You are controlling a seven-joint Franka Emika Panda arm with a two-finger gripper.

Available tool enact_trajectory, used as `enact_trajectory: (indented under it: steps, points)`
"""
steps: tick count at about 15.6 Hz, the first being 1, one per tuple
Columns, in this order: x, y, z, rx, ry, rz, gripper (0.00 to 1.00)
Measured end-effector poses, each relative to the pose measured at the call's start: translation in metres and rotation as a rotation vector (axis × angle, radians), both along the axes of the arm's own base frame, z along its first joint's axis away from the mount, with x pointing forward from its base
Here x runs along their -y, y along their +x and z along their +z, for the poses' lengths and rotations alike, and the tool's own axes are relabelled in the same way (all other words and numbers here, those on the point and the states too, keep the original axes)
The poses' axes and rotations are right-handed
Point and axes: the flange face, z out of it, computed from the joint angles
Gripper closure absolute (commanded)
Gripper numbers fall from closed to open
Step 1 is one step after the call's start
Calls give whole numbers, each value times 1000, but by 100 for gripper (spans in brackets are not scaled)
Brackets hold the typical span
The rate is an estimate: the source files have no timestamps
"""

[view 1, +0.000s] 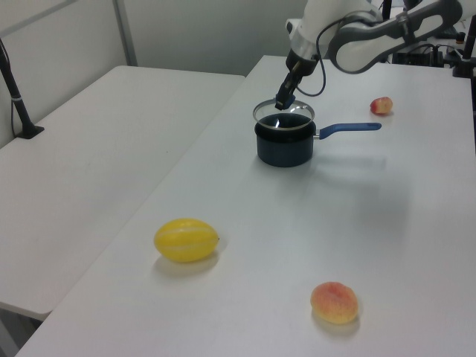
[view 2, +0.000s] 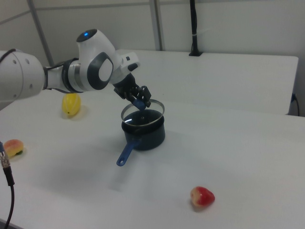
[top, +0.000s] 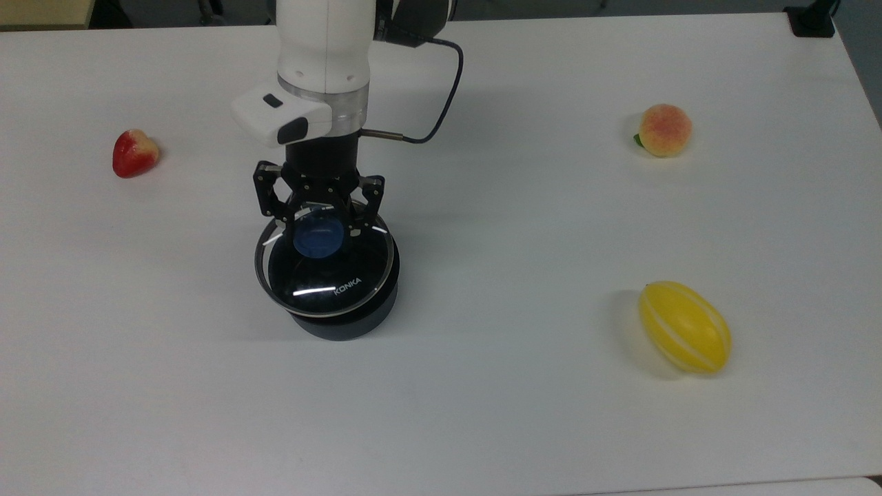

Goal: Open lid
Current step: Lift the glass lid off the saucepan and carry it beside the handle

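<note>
The gripper (top: 320, 231) is clamped on the blue knob (top: 318, 238) of the lid (top: 324, 272), which hangs directly under it, just clear of the black saucepan (top: 351, 318) and overlapping its mouth. Around the pan the white table (top: 482, 386) lies bare, with the yellow melon (top: 684, 327), the peach (top: 664, 130) and the strawberry (top: 134, 153) all well apart.
</note>
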Motion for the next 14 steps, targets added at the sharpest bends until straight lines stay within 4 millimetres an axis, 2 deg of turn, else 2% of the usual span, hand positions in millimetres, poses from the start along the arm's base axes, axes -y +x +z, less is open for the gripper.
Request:
enact_trajectory:
  steps: [5, 7, 14]
  points:
    - [6, -18, 31, -63, -17, -30, 87]
    - [8, -25, 42, -90, -23, -41, 91]
    - [20, -56, 66, -208, -33, -65, 91]
